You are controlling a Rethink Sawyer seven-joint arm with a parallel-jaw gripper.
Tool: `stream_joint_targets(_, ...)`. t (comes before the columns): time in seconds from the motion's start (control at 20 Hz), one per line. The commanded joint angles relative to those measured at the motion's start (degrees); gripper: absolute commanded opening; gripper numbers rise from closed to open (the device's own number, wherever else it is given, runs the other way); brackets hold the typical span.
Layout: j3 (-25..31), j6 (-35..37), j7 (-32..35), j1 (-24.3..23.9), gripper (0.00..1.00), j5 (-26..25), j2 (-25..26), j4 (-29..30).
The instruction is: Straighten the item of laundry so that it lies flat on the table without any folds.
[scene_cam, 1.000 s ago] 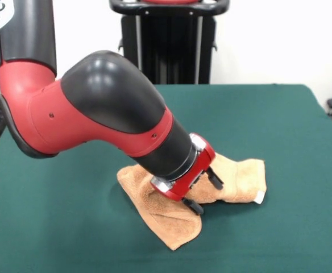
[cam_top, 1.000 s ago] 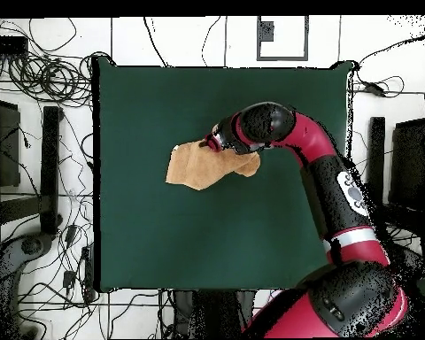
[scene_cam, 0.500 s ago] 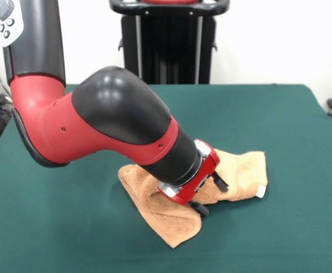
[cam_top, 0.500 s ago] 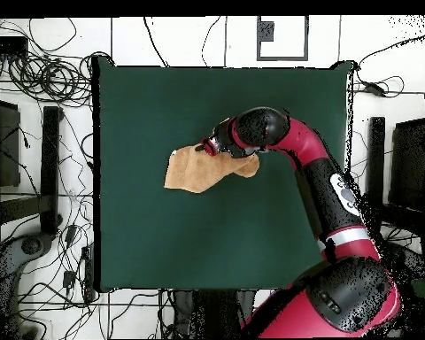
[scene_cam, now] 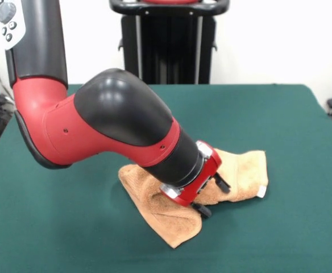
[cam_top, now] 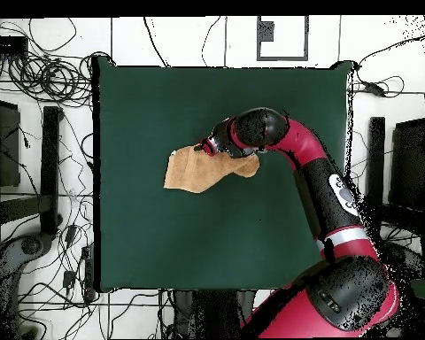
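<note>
Towel (scene_cam: 171, 219) bunched and folded near the middle of the green table (scene_cam: 279, 125), directly under the gripper (scene_cam: 212, 197). Two black fingers spread apart, at the cloth's near edge in front view, nothing clamped between them. Long axis across the table, tagged end right in front view.

No readable text, label, brand, number or sign appears in either view. The small white tag (scene_cam: 261, 191) at the towel's (scene_cam: 171, 219) corner, off to one side of the gripper (scene_cam: 211, 196), shows no legible print, and the grey button panel (scene_cam: 8, 23) high on the arm above the gripper carries round buttons whose markings cannot be made out.
</note>
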Motion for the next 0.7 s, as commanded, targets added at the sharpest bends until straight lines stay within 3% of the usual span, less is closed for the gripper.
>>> stream_joint_targets(0.05, 0.8, -5.09, -8.22, 1.36, 1.0, -2.51, 2.38, 6.48)
stream_joint_targets(0.7, 0.89, -7.59, -5.49, 0.93, 1.0, -2.43, 0.57, 8.14)
